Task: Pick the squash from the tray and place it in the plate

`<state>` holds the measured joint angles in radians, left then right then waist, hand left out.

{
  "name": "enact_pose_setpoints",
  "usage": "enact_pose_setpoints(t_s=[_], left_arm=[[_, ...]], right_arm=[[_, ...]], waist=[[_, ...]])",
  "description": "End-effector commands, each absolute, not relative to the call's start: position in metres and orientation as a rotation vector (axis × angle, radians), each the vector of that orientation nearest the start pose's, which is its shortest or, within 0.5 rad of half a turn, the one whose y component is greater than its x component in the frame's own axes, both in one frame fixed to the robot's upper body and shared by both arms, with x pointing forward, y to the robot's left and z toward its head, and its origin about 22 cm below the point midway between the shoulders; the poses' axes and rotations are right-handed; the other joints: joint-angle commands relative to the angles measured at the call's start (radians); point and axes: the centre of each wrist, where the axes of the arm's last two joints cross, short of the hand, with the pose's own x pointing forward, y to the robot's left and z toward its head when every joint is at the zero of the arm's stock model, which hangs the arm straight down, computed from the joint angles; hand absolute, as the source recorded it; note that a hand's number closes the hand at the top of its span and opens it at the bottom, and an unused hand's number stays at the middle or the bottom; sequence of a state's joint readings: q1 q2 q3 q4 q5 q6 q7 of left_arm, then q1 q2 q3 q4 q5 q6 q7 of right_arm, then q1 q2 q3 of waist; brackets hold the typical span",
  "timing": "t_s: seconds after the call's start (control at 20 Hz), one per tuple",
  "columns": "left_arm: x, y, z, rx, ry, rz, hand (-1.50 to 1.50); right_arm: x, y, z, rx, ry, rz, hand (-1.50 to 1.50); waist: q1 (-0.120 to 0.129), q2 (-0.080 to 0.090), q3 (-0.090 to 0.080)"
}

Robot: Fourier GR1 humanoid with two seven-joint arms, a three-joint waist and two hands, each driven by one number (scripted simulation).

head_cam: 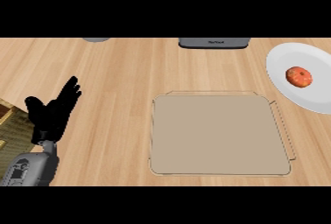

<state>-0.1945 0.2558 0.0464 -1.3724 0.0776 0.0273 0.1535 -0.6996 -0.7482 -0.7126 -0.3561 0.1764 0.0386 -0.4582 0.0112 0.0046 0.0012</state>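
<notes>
A small round orange-red squash (pixel 298 76) lies on the white plate (pixel 289 58) at the right edge of the head view. The flat tan tray (pixel 218 134) sits in the middle of the wooden counter with nothing on it. My left hand (pixel 51 113) rests at the left side, fingers straight and pointing up, well clear of the tray and holding nothing. My right hand does not show in this view.
A dark grey appliance (pixel 214 42) stands at the counter's far edge above the tray. A grey round object (pixel 96 39) peeks in at the far left. The counter's corner and a wooden surface (pixel 9 127) lie beside my left forearm.
</notes>
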Motion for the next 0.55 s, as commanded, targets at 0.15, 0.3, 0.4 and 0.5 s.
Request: enact_pose_setpoints(t_s=[0.15, 0.3, 0.4, 0.5], left_arm=[[0.29, 0.282, 0.022, 0.161, -1.425, -0.093, 0.0], [0.3, 0.289, 0.024, 0.171, -1.418, -0.1, 0.0], [0.284, 0.301, 0.031, 0.171, -1.419, -0.096, 0.0], [0.281, 0.295, 0.034, 0.166, -1.41, -0.103, 0.0]], right_arm=[[0.294, -0.531, 0.063, -0.764, -1.638, -0.236, -1.5], [0.287, -0.552, 0.091, -0.809, -1.586, -0.217, -1.5], [0.292, -0.544, 0.083, -0.8, -1.575, -0.207, -1.5], [0.272, -0.558, 0.082, -0.802, -1.552, -0.199, -1.5]], waist=[[0.002, 0.0, 0.0], [0.009, 0.006, 0.001], [0.008, 0.001, 0.0], [0.003, -0.001, 0.0]])
